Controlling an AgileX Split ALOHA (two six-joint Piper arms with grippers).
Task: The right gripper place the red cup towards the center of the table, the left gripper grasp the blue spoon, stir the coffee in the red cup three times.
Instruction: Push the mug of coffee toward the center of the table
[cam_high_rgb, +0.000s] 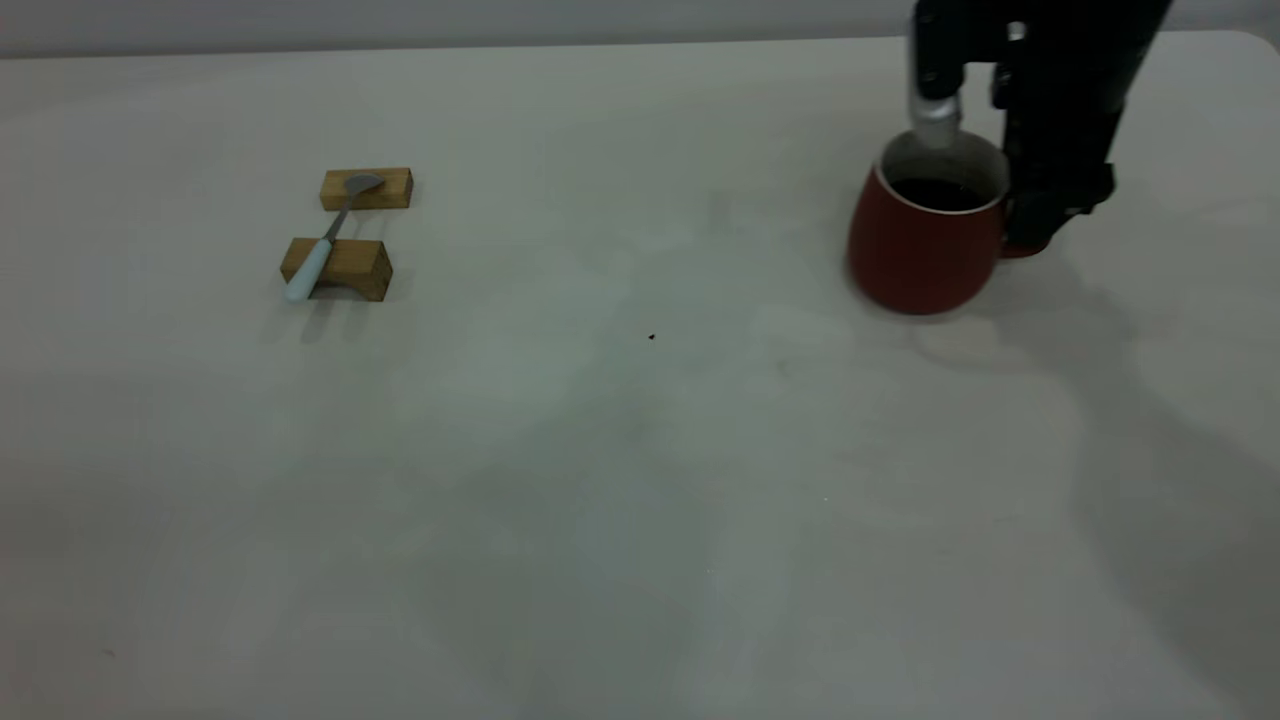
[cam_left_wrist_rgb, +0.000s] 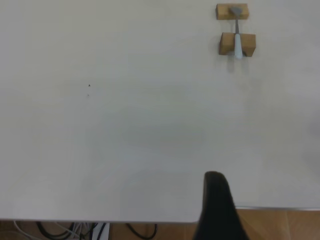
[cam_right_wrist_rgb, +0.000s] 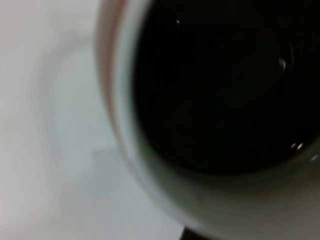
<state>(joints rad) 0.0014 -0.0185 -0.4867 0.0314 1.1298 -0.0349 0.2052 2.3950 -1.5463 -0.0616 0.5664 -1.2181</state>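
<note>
The red cup (cam_high_rgb: 925, 245) stands at the far right of the table (cam_high_rgb: 640, 480), with dark coffee (cam_high_rgb: 940, 193) inside. My right gripper (cam_high_rgb: 1040, 215) hangs at the cup's handle side, its black body hiding most of the handle. The right wrist view is filled by the coffee (cam_right_wrist_rgb: 225, 85) and the cup's pale rim (cam_right_wrist_rgb: 150, 170). At the far left, the blue spoon (cam_high_rgb: 325, 240) lies across two wooden blocks, bowl on the far one. In the left wrist view the spoon (cam_left_wrist_rgb: 237, 37) is far from my left gripper (cam_left_wrist_rgb: 218, 210), a dark tip over the table's edge.
The far wooden block (cam_high_rgb: 366, 189) and the near one (cam_high_rgb: 340, 268) carry the spoon. A tiny dark speck (cam_high_rgb: 651, 337) marks the table's middle. In the left wrist view, cables (cam_left_wrist_rgb: 75, 231) lie below the table's edge (cam_left_wrist_rgb: 100, 220).
</note>
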